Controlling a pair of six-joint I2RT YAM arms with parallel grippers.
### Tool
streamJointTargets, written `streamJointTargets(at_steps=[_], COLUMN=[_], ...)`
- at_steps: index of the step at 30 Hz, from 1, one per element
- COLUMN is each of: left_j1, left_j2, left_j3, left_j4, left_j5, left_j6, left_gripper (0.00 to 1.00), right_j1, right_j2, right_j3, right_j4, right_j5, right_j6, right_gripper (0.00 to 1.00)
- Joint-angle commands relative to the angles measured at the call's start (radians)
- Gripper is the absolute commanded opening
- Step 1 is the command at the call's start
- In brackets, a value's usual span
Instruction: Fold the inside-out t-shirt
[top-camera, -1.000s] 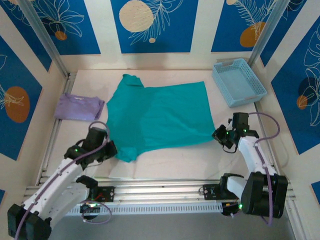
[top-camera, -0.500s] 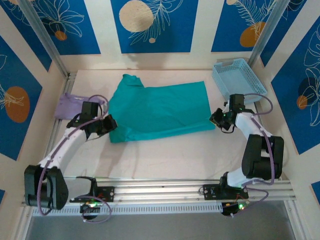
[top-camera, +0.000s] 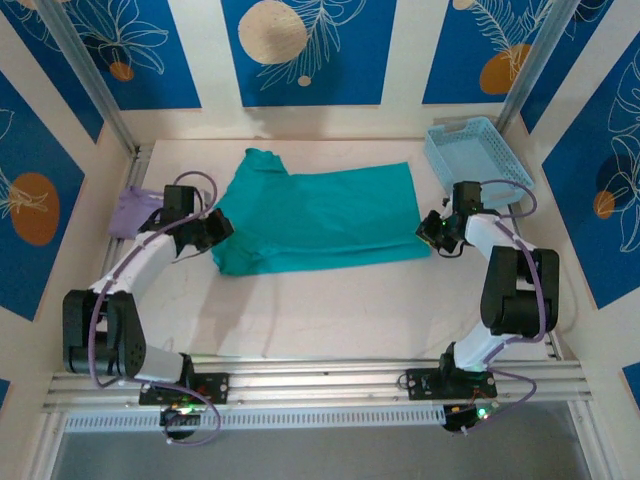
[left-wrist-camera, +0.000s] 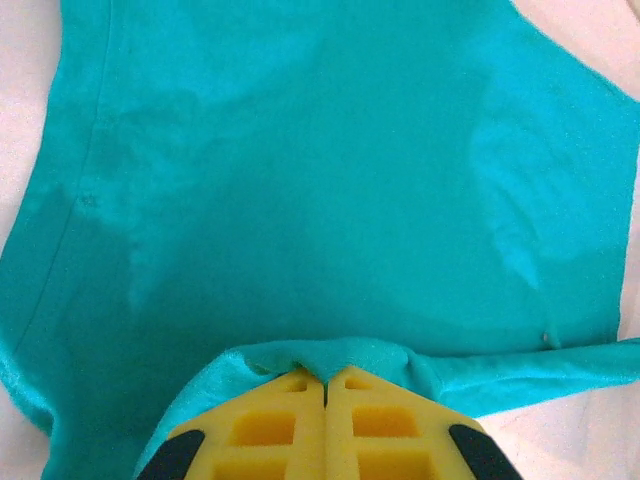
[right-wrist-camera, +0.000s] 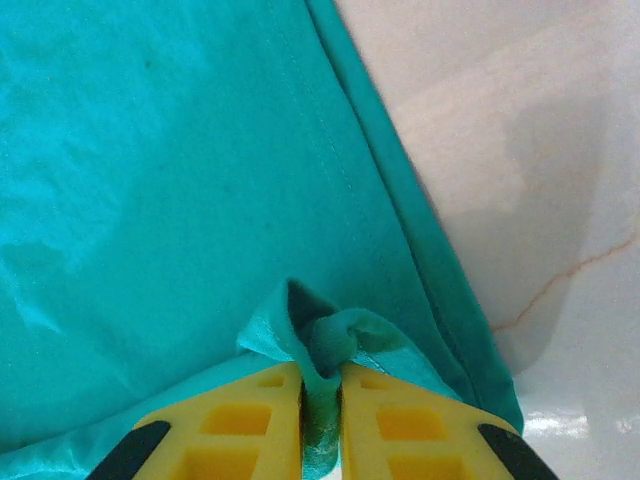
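Across the far half of the tabletop (top-camera: 330, 310) lies the t-shirt (top-camera: 320, 215), its near part doubled over. At its left edge the left gripper (top-camera: 215, 228) pinches a fold of cloth. At its right edge the right gripper (top-camera: 428, 232) is clenched on bunched cloth.

Near strip: bare pale tabletop (top-camera: 340, 310) between the teal-green cloth t-shirt (top-camera: 320, 215) and the aluminium front rails (top-camera: 330, 372); widest open run.
Centre: t-shirt lies low and flat across the middle.
Left side: left arm (top-camera: 140, 262) slants across; pale lavender folded garment (top-camera: 128, 212) lies near the left gripper (top-camera: 222, 230), which is clamped on the shirt's edge.
Right side: light-blue plastic mesh basket (top-camera: 478, 160) in the far corner, near the right gripper (top-camera: 424, 234), which is pinched on the hem; narrow gap between them.
Far strip: thin band of table behind the shirt, closed by the back wall (top-camera: 310, 120).
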Motion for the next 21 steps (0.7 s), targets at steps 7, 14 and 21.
streamJointTargets(at_steps=[7,14,21], left_j1=[0.014,0.032,-0.006], left_j2=[0.114,0.358,0.131], left_j3=[0.089,0.224,0.004], left_j4=[0.096,0.202,0.29], left_j5=[-0.083,-0.149,-0.184], left_j6=[-0.013,-0.028,-0.025], left_gripper=[0.0,0.39,0.56], right_j1=[0.011,0.008,0.108], right_j2=[0.078,0.181,0.007], right_j3=[0.085,0.197,0.076], right_j4=[0.033,0.038,0.041], right_j5=[0.021,0.073,0.064], right_j6=[-0.012,-0.003,-0.045], right_gripper=[0.16,0.34,0.41])
